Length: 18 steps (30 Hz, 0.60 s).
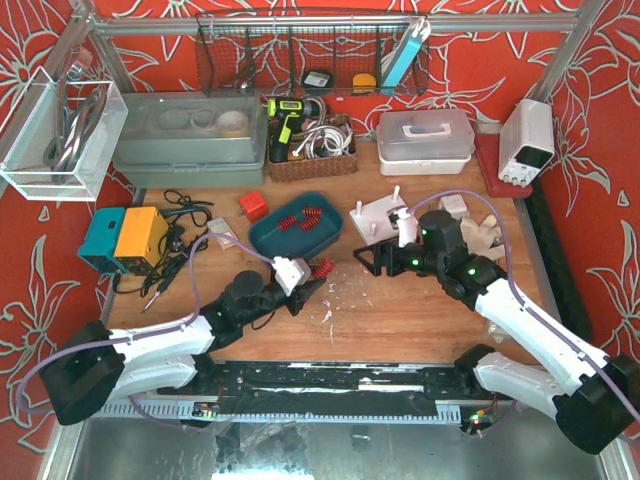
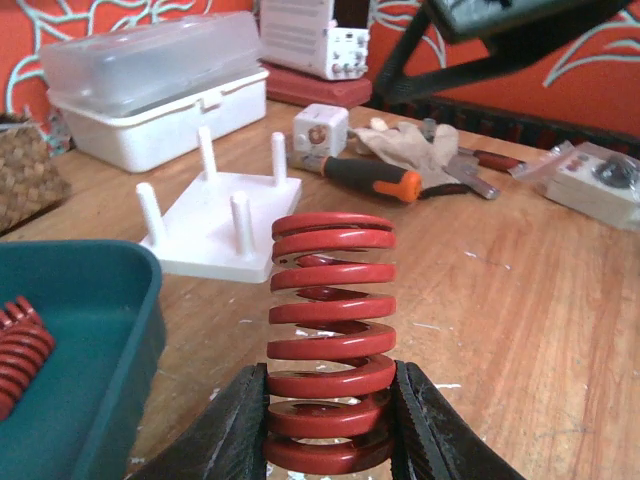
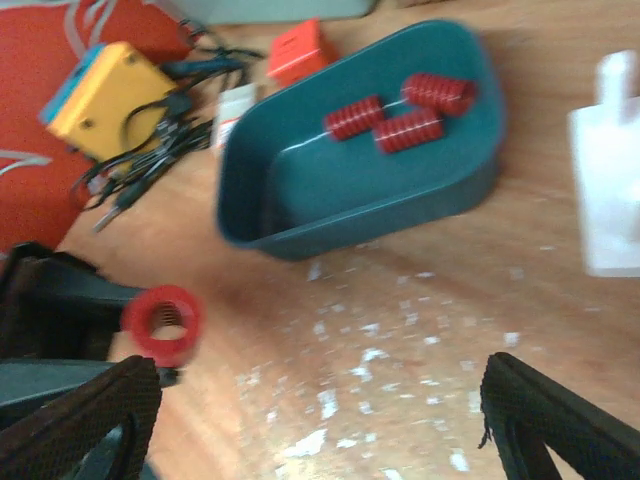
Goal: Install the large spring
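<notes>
My left gripper (image 2: 330,432) is shut on the lower coils of the large red spring (image 2: 330,320), which it holds off the wooden table just right of the teal tray (image 2: 95,400). From above, the spring (image 1: 322,268) pokes out of the left gripper (image 1: 312,282). The white peg plate (image 2: 215,228) with several upright pegs lies beyond it. My right gripper (image 1: 365,258) hovers open near the plate (image 1: 382,215), holding nothing. In the right wrist view the spring (image 3: 163,322) shows end-on at the left, just past the tip of the left finger of the right gripper (image 3: 320,425).
Smaller red springs (image 3: 400,110) lie in the teal tray (image 3: 300,245). A yellow and teal box (image 1: 125,238) with cables sits at the left, next to a small red block (image 1: 253,206). Gloves (image 2: 420,145), an orange-handled screwdriver (image 2: 375,178), a white lidded box (image 1: 425,140) and a power supply (image 1: 527,140) are at the right and back.
</notes>
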Available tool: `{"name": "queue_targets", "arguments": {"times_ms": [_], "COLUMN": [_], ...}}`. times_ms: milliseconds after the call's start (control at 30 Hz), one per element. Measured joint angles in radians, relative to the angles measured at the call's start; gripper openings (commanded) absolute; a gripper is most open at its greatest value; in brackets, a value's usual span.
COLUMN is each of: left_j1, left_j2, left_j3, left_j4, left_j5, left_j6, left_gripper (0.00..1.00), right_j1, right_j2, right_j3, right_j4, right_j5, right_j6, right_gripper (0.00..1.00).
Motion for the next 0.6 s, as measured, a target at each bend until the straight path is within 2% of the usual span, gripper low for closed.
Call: {"name": "queue_targets", "arguments": {"times_ms": [300,600], "left_j1": [-0.085,-0.090], "left_j2": [0.008,0.000], "left_j3": [-0.100,-0.127], "left_j4": [0.197,0.255], "left_j5": [-0.027,-0.034], "left_j6": [0.122,0.146], "left_gripper": [0.03,0.01], "right_j1": [0.181,0.237], "right_j2": [0.103,0.243], "right_j3": [0.074,0.093], "right_j4": [0.013,0.060], "right_j5": [-0.096,-0.097], "right_j6": [0.022,0.058], "right_gripper": [0.88,0.80]}}
